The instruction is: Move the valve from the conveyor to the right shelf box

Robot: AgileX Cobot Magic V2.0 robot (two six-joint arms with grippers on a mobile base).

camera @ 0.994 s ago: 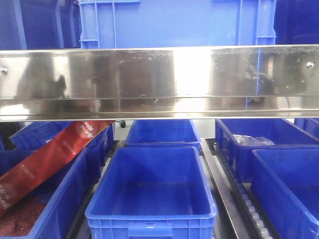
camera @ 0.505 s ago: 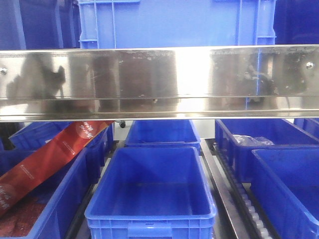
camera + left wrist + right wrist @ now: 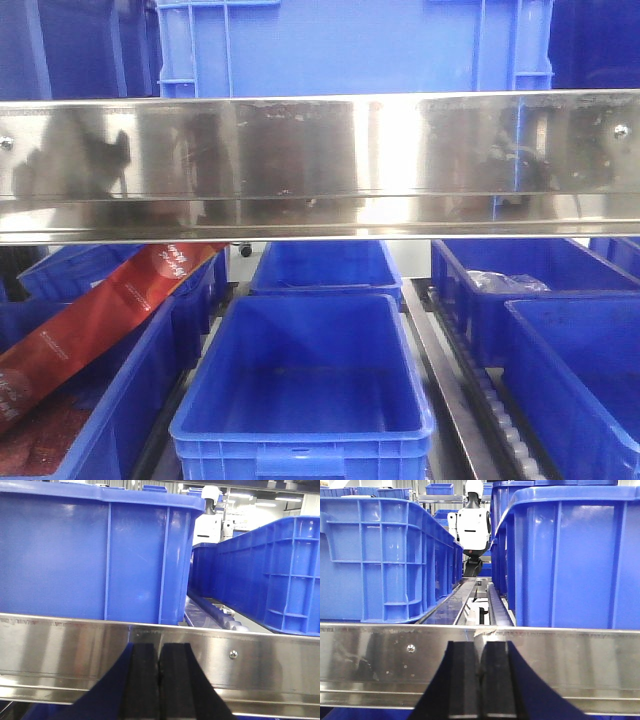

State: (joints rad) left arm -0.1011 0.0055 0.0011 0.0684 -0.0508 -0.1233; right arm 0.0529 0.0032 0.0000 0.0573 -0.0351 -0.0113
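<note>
No valve and no conveyor belt show in any view. My left gripper (image 3: 160, 652) is shut and empty, its black pads pressed together in front of a steel shelf rail (image 3: 60, 640). My right gripper (image 3: 480, 652) is also shut and empty, in front of a steel rail (image 3: 570, 650). In the front view, blue shelf boxes sit below a steel rail (image 3: 320, 160): an empty middle box (image 3: 305, 385) and boxes at the right (image 3: 590, 370). Neither gripper shows in the front view.
A red packet (image 3: 95, 325) leans in the left blue box. A clear bag (image 3: 505, 282) lies in the far right box. Large blue crates (image 3: 95, 555) (image 3: 570, 555) stand on the upper shelf. A roller track (image 3: 500, 420) runs between boxes. A white robot (image 3: 472, 525) stands far off.
Only the dark reflections on the steel rail in the front view have shifted slightly; the boxes stay as they were.
</note>
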